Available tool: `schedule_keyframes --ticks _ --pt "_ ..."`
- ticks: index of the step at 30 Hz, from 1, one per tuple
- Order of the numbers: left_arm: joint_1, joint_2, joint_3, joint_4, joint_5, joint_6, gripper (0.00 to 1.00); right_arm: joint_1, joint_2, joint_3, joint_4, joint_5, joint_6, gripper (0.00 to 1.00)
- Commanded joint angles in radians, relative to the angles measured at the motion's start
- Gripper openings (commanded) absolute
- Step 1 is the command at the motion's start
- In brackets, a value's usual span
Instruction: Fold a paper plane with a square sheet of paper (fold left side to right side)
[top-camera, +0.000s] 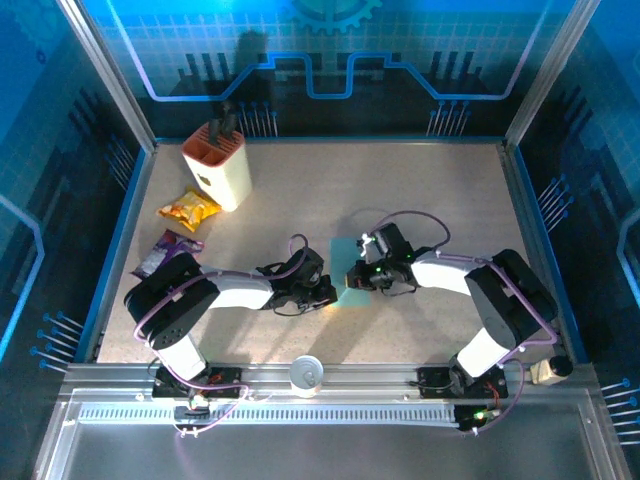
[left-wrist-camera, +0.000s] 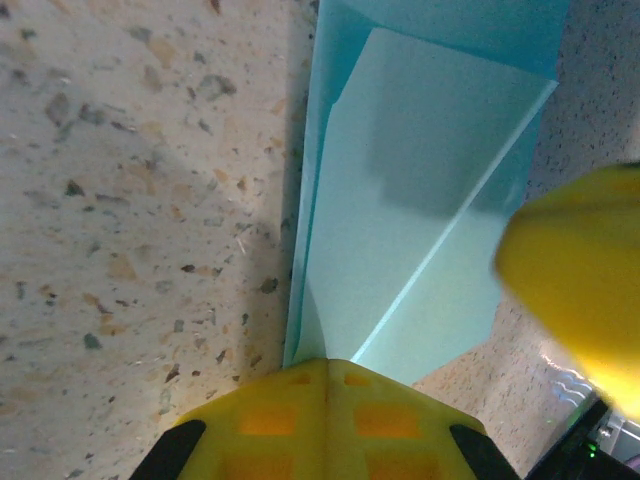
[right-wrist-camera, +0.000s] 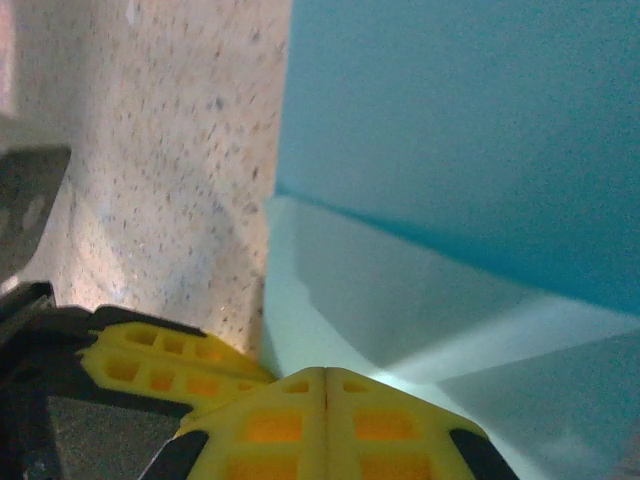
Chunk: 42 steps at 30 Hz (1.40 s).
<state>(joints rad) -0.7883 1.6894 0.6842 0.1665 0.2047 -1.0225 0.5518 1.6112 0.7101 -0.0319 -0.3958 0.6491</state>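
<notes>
- Speckled table (top-camera: 420, 190), blue-lit enclosure: the partly folded square sheet of paper (left-wrist-camera: 420, 180) lies at its centre.
- Left tool (left-wrist-camera: 328, 395) and right tool (right-wrist-camera: 326, 400), both closed, press its near end, seemingly to set the creases.

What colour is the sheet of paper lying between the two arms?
The paper is plain light blue, with no pattern. It shows best in the left wrist view.
</notes>
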Motion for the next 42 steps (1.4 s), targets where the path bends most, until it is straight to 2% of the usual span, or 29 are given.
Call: schedule_keyframes --ticks 1,14,42 --pt "-0.009 0.05 -0.063 -0.222 -0.055 -0.003 0.0 0.027 0.036 -0.015 0.084 0.026 0.06 0.0" --pt "-0.008 0.056 -0.052 -0.285 -0.086 0.001 0.0 0.028 0.108 0.001 0.063 0.071 0.009 0.0" --pt "-0.009 0.076 -0.03 -0.337 -0.109 0.023 0.0 -0.161 0.124 0.005 0.118 0.031 -0.044 0.0"
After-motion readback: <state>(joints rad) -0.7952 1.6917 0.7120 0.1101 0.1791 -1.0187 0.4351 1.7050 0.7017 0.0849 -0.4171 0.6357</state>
